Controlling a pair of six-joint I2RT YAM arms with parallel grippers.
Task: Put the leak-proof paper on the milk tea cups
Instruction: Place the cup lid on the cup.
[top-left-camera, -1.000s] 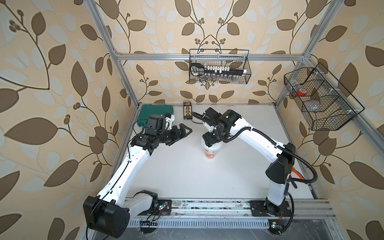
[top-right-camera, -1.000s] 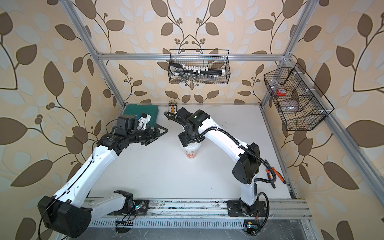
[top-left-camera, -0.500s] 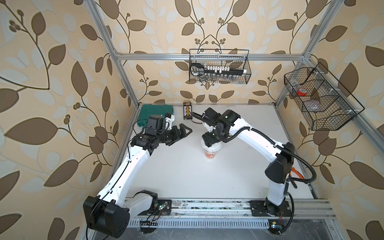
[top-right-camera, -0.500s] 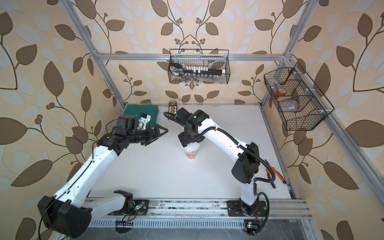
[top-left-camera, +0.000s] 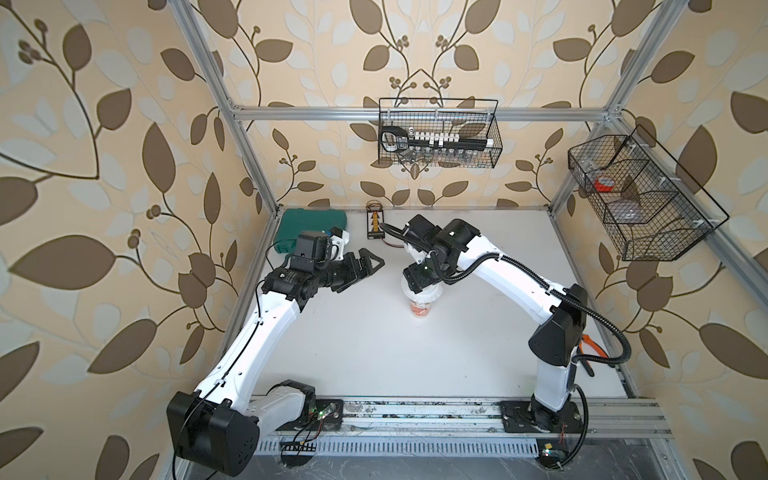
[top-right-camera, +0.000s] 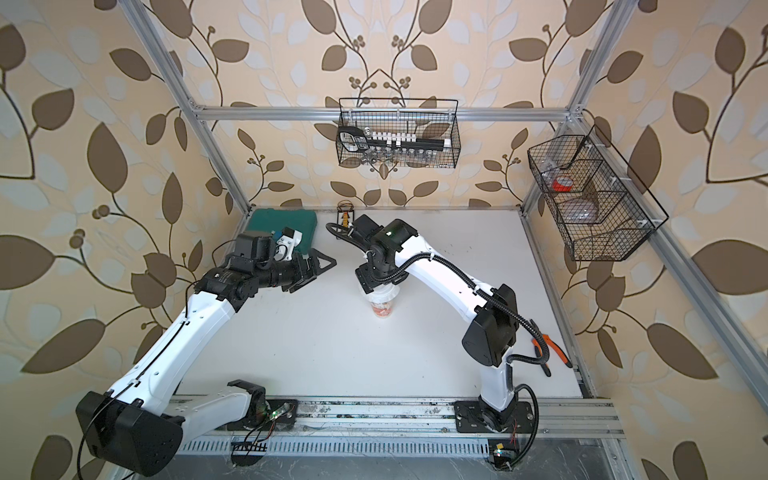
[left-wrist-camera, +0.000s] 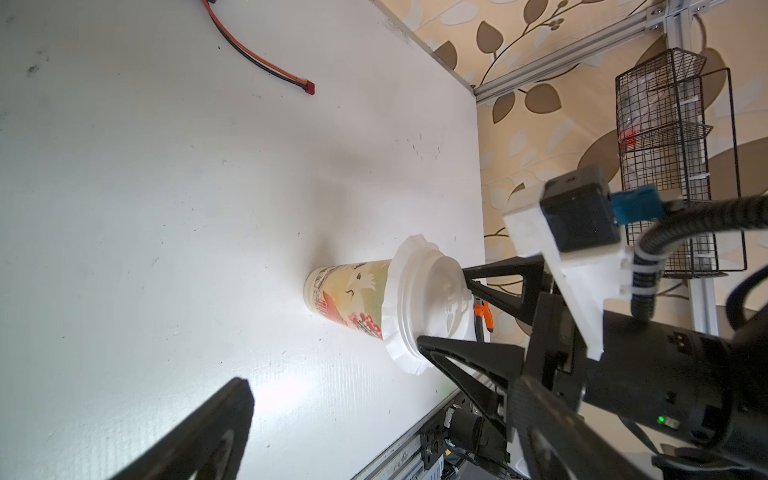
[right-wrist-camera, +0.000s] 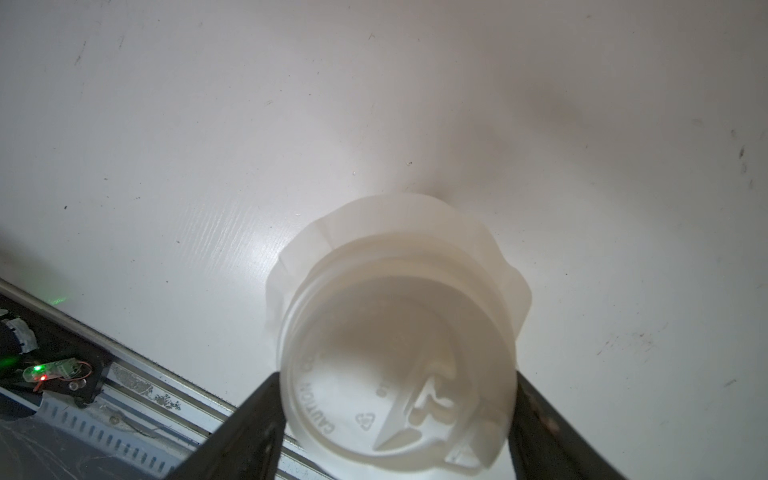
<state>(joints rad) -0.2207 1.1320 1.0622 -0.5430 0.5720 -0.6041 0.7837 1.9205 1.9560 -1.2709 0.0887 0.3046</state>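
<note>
Edge of paper (right-wrist-camera: 316, 245) flares below lid (right-wrist-camera: 395, 365) on cup (left-wrist-camera: 353, 295); right pincer (left-wrist-camera: 440, 307) clasps lid

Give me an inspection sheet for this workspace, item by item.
Surface: white table, lightly scuffed.
Job's things: milk tea cup upright; leak-proof paper draped over its rim, lid on top.
Clutter: green case and small wired board at the back; orange-handled pliers near the right arm's base.
Pincers: left pincer open, empty, away from the cup; right pincer closed on the lid.
Cables: red-black lead loose on the table; corrugated hose along the right arm.
Surroundings: back-wall wire basket, side-wall wire basket, leaf wallpaper.
</note>
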